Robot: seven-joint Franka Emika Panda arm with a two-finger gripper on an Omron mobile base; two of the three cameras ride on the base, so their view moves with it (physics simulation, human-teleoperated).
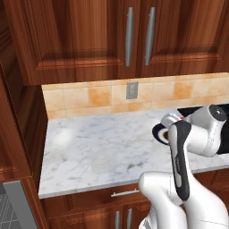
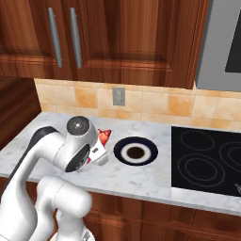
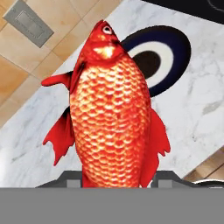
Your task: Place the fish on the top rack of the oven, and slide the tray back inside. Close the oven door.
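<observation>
The red-orange fish (image 3: 111, 113) fills the hand view, head pointing away, and my gripper (image 3: 118, 177) is shut on its tail end. From the right base view the fish (image 2: 104, 135) pokes out of the gripper (image 2: 100, 142), lifted just above the marble counter, left of a round white plate (image 2: 135, 151) with a dark rim. At the lower left corner of the left base view a grey steel edge of the oven (image 1: 15, 201) shows, with a bit of wire grid, the top rack (image 1: 3, 211), beside it. The oven door is out of view.
The plate (image 1: 156, 133) lies on the marble counter (image 1: 98, 147) beside a black cooktop (image 2: 207, 160). Red-brown wall cabinets (image 1: 89, 36) hang above a tiled backsplash with a grey outlet (image 1: 132, 89). A grey appliance with a dark window (image 2: 221, 42) hangs over the cooktop.
</observation>
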